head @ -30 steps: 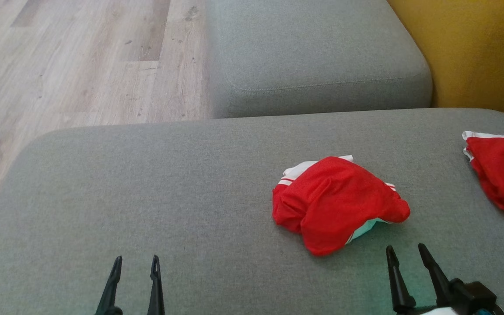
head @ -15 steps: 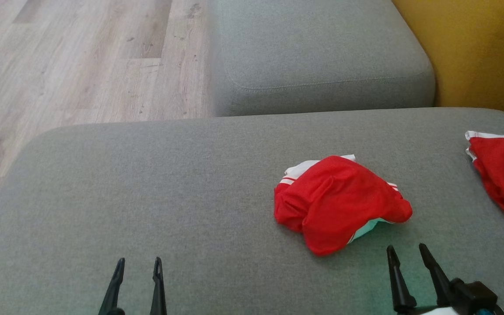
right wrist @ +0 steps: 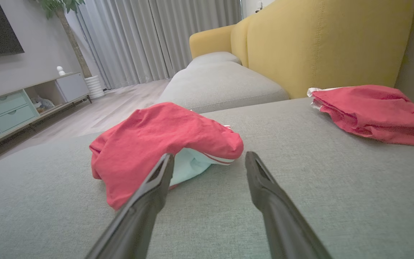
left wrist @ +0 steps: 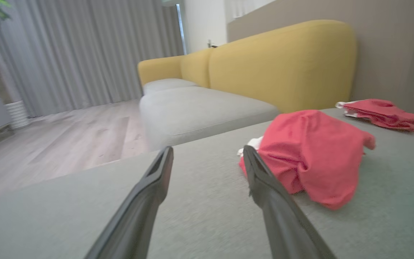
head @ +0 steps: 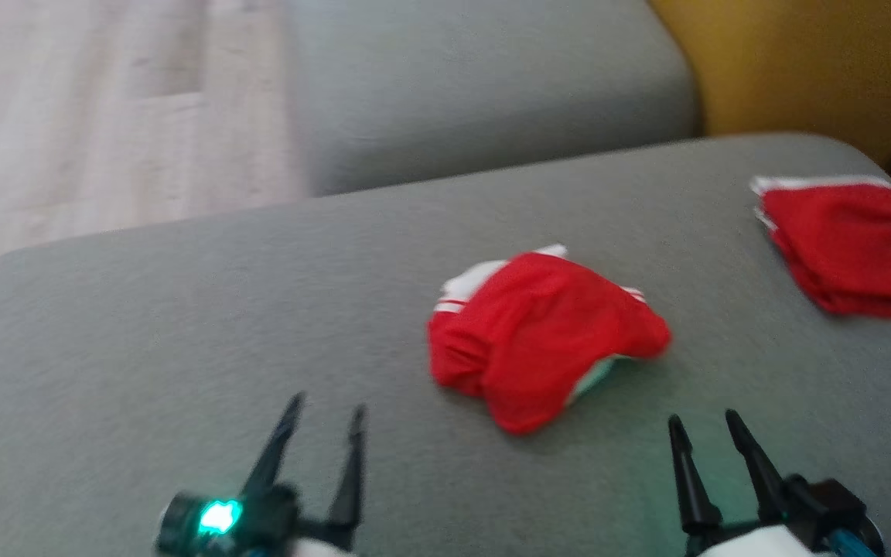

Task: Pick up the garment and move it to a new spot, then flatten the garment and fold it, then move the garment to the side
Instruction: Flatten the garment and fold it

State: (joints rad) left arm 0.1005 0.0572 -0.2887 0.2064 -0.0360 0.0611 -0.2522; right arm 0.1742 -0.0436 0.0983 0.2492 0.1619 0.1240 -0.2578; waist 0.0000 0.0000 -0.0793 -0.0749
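Observation:
A crumpled red garment [head: 538, 340] with white trim [left wrist: 311, 154] lies bunched on the grey cushion [head: 182, 325], a little right of centre. It also lies right of my left fingers in the left wrist view and left of centre in the right wrist view [right wrist: 156, 140]. My left gripper [head: 324, 418] stands open above the cushion, down-left of the garment, holding nothing. Open too, my right gripper [head: 704, 433] hovers just down-right of the garment. In the left wrist view the left gripper [left wrist: 207, 153] has nothing between its fingers; the same goes for the right gripper [right wrist: 208, 158].
A second red garment [head: 848, 244] lies folded near the cushion's far right edge. Another grey seat cushion [head: 484, 77] sits behind, with a yellow sofa back [head: 793, 62] to the right. Wooden floor [head: 90, 116] lies off the left side.
The head camera has swung, shifting the whole scene left and blurring it. My left gripper has come up and right, closer to the garment, with its wrist now showing. The garment has not moved.

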